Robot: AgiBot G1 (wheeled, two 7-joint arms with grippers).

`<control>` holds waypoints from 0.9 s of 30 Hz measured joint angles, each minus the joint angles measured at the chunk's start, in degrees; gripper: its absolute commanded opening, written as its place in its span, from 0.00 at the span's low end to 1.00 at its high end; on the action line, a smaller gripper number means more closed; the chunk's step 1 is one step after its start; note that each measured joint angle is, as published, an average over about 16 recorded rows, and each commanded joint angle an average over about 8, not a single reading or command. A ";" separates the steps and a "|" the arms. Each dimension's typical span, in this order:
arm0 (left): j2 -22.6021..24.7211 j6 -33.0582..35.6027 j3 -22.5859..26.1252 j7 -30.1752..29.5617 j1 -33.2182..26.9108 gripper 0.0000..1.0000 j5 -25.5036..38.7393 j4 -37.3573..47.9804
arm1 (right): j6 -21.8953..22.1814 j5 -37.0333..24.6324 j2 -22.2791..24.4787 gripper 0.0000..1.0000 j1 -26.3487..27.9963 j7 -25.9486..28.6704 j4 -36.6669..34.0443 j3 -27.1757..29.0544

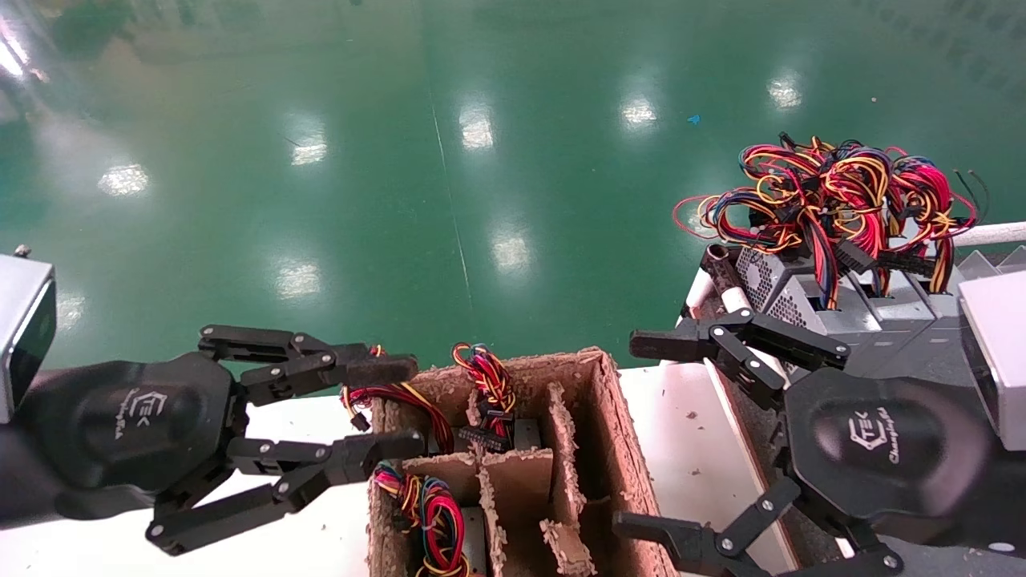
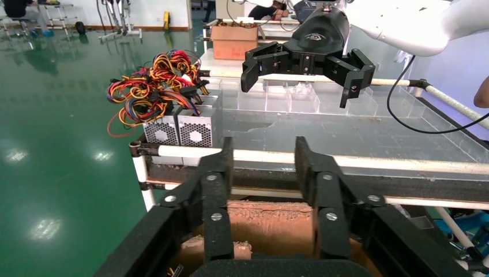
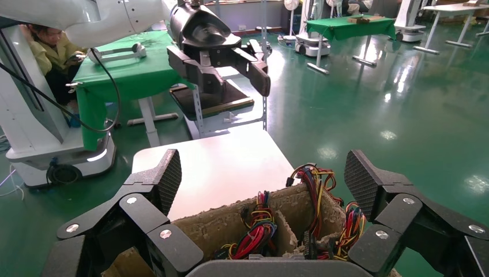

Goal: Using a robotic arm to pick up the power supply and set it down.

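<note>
Above the cardboard box (image 1: 617, 449), both grippers hover, left (image 1: 385, 409) and right (image 1: 641, 437), left fingers half closed, right fingers spread.

Left claw (image 1: 385, 407) and right claw (image 1: 641, 433) hover (left fingers half closed, right fingers spread wide).

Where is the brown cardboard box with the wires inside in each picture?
Head view: the cardboard box sits bottom centre, between the left hand and the right hand.
Left wrist view: only its brown rim shows, low between the fingers.
Right wrist view: bottom centre, wires inside.
Shared landmark: the left hand, far off in the right wrist view.
</note>
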 measured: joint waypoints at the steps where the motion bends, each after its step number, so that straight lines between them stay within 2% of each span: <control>1: 0.00 0.00 0.00 0.00 0.00 0.00 0.00 0.00 | 0.00 0.00 0.00 1.00 0.00 0.00 0.00 0.00; 15: 0.00 0.00 0.00 0.00 0.00 0.00 0.00 0.00 | 0.01 -0.02 -0.01 1.00 -0.02 0.01 0.01 -0.02; 16: 0.00 0.00 0.00 0.00 0.00 0.05 0.00 0.00 | 0.04 -0.05 -0.02 1.00 -0.02 0.02 0.00 -0.03; 23: 0.00 0.00 0.00 0.00 0.00 0.92 0.00 0.01 | 0.54 -1.04 -0.66 1.00 0.08 0.14 -0.44 -0.65; 24: 0.00 0.00 0.00 0.00 0.00 1.00 0.00 0.01 | 0.65 -1.32 -0.86 1.00 0.14 0.17 -0.59 -0.83; 27: 0.00 0.00 0.00 0.00 -0.01 1.00 0.00 0.01 | 1.06 -2.51 -1.71 1.00 0.46 0.27 -1.27 -1.60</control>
